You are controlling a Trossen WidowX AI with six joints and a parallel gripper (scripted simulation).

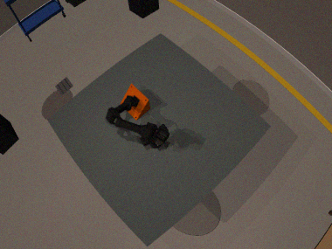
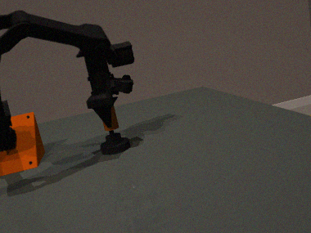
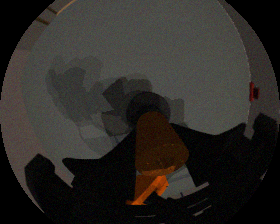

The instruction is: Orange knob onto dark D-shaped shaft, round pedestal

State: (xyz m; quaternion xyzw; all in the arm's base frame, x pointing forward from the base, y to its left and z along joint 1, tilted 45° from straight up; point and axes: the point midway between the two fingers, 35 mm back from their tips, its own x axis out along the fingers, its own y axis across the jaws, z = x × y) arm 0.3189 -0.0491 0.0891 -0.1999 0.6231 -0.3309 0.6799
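Observation:
The orange knob [image 2: 114,122] [image 3: 159,145] is held between the fingers of my gripper [image 2: 110,124], which is shut on it. The knob is above the dark round pedestal [image 2: 115,145] [image 3: 135,104]. A short piece of the dark shaft [image 2: 111,132] shows between the knob's lower end and the pedestal, so the knob is not down on the pedestal. In the wrist view the knob's far end overlaps the pedestal and hides the shaft. Whether the shaft's tip is inside the hole cannot be told. In the top view the arm hides knob and pedestal.
The arm's orange base block [image 1: 141,107] [image 2: 29,145] stands on the grey-green mat [image 1: 153,193] [image 2: 213,168], behind the gripper. Shadows of the arm fall across the mat around the pedestal. A blue cart [image 1: 41,18] and dark boxes stand off the mat.

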